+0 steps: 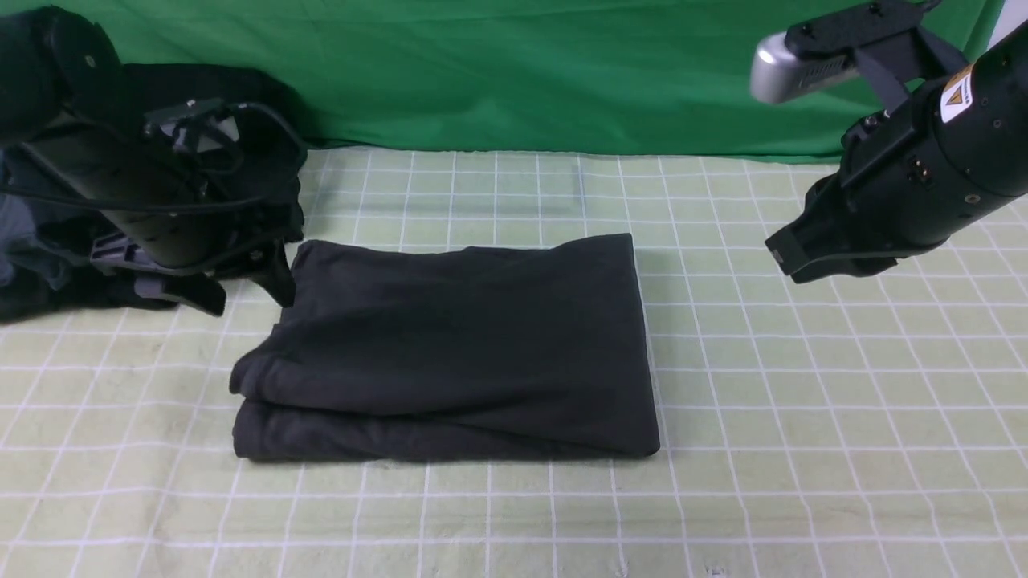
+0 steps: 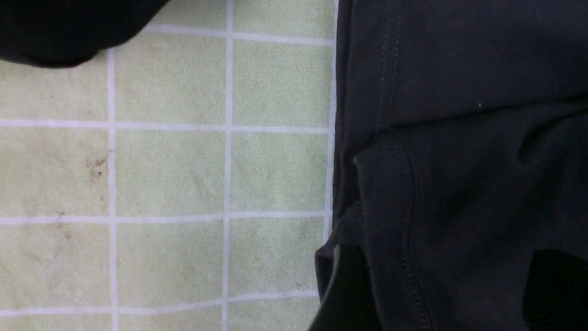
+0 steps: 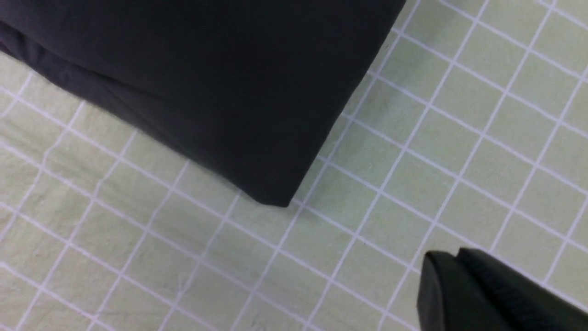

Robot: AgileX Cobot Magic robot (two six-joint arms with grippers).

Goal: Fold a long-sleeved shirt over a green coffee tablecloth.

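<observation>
The long-sleeved shirt (image 1: 458, 345) lies folded into a thick dark rectangle in the middle of the green coffee tablecloth (image 1: 803, 401). Its neck, tag and print are hidden. My left gripper (image 1: 249, 295) hangs open at the shirt's far left corner. In the left wrist view its fingers (image 2: 344, 294) stand wide apart over the shirt's stitched hem (image 2: 404, 193), beside bare tablecloth (image 2: 170, 170). My right gripper (image 1: 791, 257) is raised off to the right of the shirt. It is shut with nothing in it, its fingertips (image 3: 459, 264) pressed together above the tablecloth (image 3: 413, 161) near the shirt's corner (image 3: 271, 193).
A blacker mass of clothes with grey-blue parts (image 1: 32, 273) lies at the far left behind the left arm, and its edge (image 2: 59, 27) shows in the left wrist view. A plain bright green cloth (image 1: 482, 72) hangs along the back.
</observation>
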